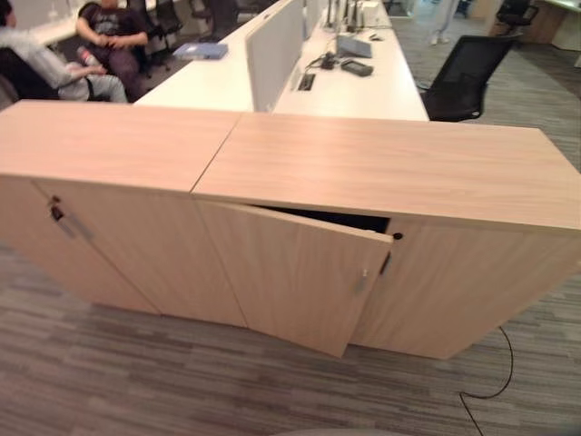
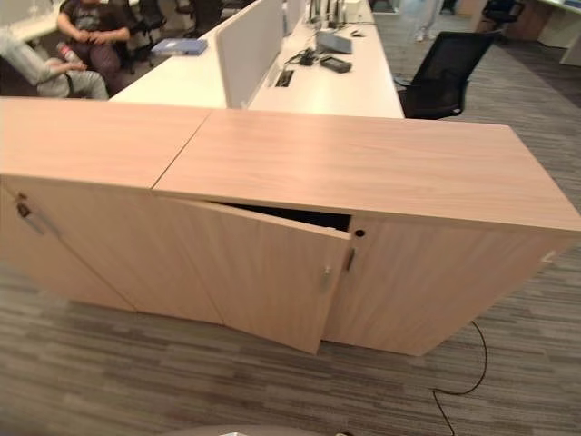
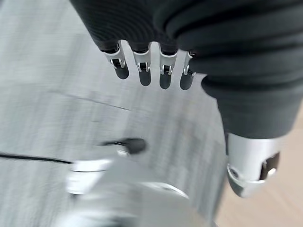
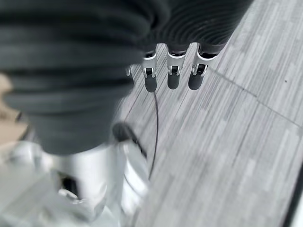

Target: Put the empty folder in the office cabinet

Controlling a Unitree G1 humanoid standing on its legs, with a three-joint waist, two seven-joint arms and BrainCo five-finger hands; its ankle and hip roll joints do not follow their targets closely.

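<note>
A low light-wood office cabinet (image 1: 390, 168) stands in front of me. Its middle door (image 1: 290, 272) hangs ajar, swung out at the handle side (image 1: 361, 282), and a dark gap (image 1: 336, 218) shows behind its top edge. The inside is hidden. My left hand (image 3: 142, 71) hangs over the grey carpet with relaxed fingers and nothing in it. My right hand (image 4: 173, 75) hangs the same way over the carpet, also holding nothing. A flat blue folder-like thing (image 1: 201, 51) lies on the far white desk.
A second cabinet (image 1: 100, 145) joins on the left, with a key in its door (image 1: 56, 211). Behind stand white desks (image 1: 363, 91) with a partition (image 1: 272, 45) and a black chair (image 1: 463, 73). People (image 1: 109, 36) sit at the far left.
</note>
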